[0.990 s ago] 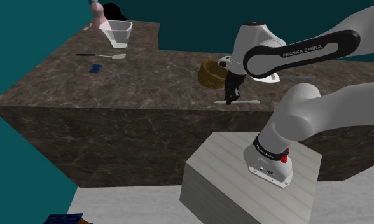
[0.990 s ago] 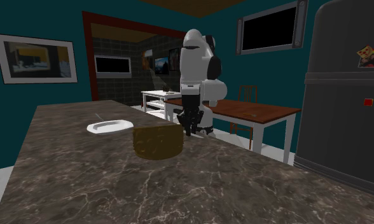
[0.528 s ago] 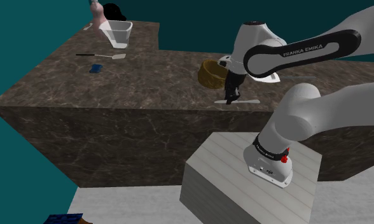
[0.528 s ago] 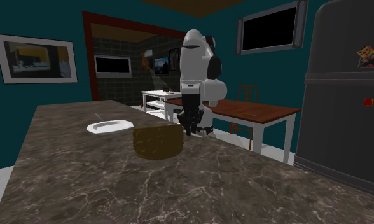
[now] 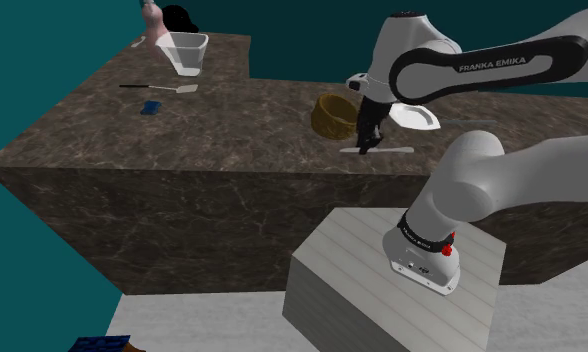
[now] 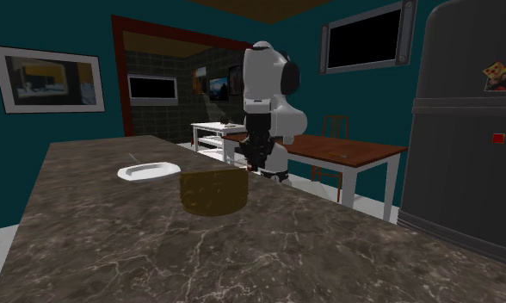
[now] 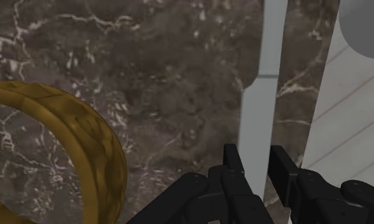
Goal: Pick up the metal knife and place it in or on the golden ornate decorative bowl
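Stand (image 5: 382, 290) at the shoulder view's lower right. Above it, right of centre near the front edge of the marble countertop (image 5: 232, 120), the gripper (image 5: 364, 146) is closed narrowly on the pale grey knife (image 5: 392, 150). Just beyond, up and left, sits the golden bowl (image 5: 332, 116), apart from both.

A dark marbled surface (image 5: 182, 110) carries a clear tub (image 5: 187, 52), a utensil (image 5: 157, 87), a small blue item (image 5: 151, 105) and a white dish (image 6: 147, 171). A dark fridge (image 6: 475, 129) and wooden table (image 6: 346, 155) stand beyond.
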Available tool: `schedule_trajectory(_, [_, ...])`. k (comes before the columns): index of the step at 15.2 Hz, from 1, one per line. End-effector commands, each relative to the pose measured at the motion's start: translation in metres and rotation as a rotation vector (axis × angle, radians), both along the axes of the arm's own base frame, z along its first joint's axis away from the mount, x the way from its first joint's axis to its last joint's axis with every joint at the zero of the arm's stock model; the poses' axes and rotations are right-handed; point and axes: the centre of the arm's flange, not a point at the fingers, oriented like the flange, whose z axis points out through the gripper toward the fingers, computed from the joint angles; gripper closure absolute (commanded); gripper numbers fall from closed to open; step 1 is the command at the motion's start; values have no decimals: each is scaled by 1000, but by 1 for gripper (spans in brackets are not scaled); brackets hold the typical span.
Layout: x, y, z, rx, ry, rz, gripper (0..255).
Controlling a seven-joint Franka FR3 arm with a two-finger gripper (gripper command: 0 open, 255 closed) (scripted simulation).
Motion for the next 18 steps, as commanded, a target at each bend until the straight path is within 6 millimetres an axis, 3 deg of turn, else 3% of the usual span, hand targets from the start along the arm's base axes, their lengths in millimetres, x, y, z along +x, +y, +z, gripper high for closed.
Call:
schedule_trajectory(1, [0, 0, 10, 0, 1, 0, 255])
schedule_trajectory(18, [0, 0, 100, 0, 1, 0, 255])
